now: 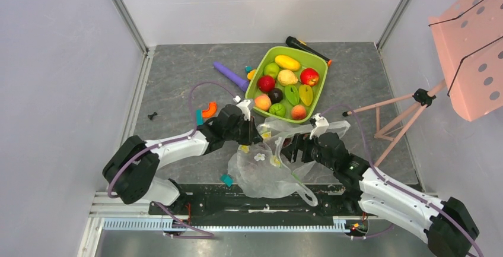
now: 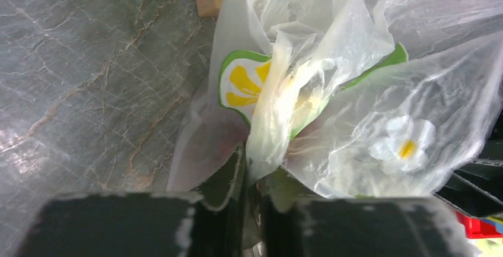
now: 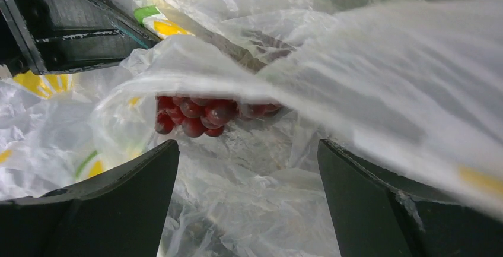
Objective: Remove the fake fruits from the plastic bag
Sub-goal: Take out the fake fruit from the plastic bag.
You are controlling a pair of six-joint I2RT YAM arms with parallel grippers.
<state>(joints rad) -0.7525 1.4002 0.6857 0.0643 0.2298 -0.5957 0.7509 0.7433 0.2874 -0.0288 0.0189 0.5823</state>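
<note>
The transparent plastic bag (image 1: 261, 171) with flower prints lies crumpled between my two arms, just in front of the lime-green tray (image 1: 260, 61). My left gripper (image 1: 255, 131) is shut on a bunched fold of the bag (image 2: 279, 144), pinched between its jaws (image 2: 252, 168). My right gripper (image 1: 295, 148) is open, with its jaws (image 3: 248, 150) spread at the bag's mouth and holding nothing. A dark red grape bunch (image 3: 201, 113) lies inside the bag (image 3: 379, 61), just ahead of the right fingers. Several fake fruits (image 1: 287, 62) lie in the tray.
A purple stick (image 1: 231, 75) and an orange block (image 1: 209, 110) lie left of the tray. A teal block (image 1: 226, 180) lies by the bag. A black tool (image 1: 305, 48) lies behind the tray. A pink stand (image 1: 409, 105) is at the right.
</note>
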